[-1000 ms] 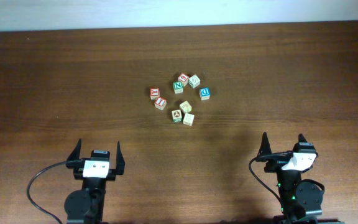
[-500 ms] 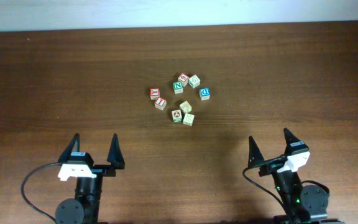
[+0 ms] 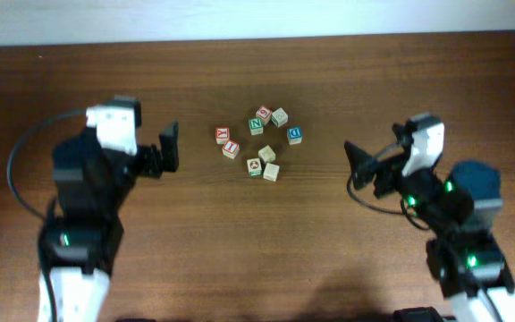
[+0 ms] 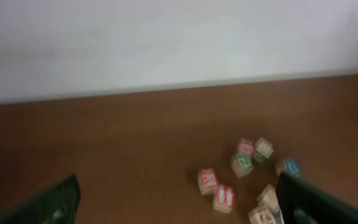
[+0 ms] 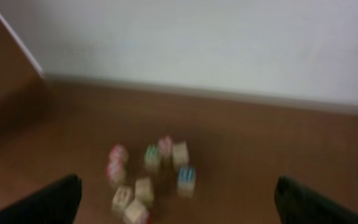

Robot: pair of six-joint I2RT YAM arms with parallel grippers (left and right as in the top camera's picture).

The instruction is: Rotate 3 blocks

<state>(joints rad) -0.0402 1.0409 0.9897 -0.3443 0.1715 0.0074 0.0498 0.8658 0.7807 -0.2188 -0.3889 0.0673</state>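
Three small wooden blocks lie close together at the near side of the cluster: a yellowish one (image 3: 266, 153), one with a green-framed picture (image 3: 254, 166) and a pale cream one (image 3: 272, 172). My left gripper (image 3: 161, 154) hangs open to the left of the cluster, touching nothing. My right gripper (image 3: 365, 165) hangs open to its right, also apart. In the left wrist view the yellowish block (image 4: 268, 194) sits by the right finger (image 4: 309, 199). The right wrist view is blurred and shows the same yellowish block (image 5: 145, 186) low at centre-left.
More cubes share the cluster: two red-lettered ones (image 3: 223, 134) (image 3: 231, 148), a green N cube (image 3: 257, 125), a blue D cube (image 3: 295, 135), a red-faced one (image 3: 263, 113) and a pale one (image 3: 280, 116). A white wall (image 4: 179, 43) borders the brown table's far edge (image 3: 257, 40).
Both arms have lifted from the table's near edge and swung forward to flank the block cluster. Both grippers stay open. The blocks have not moved.
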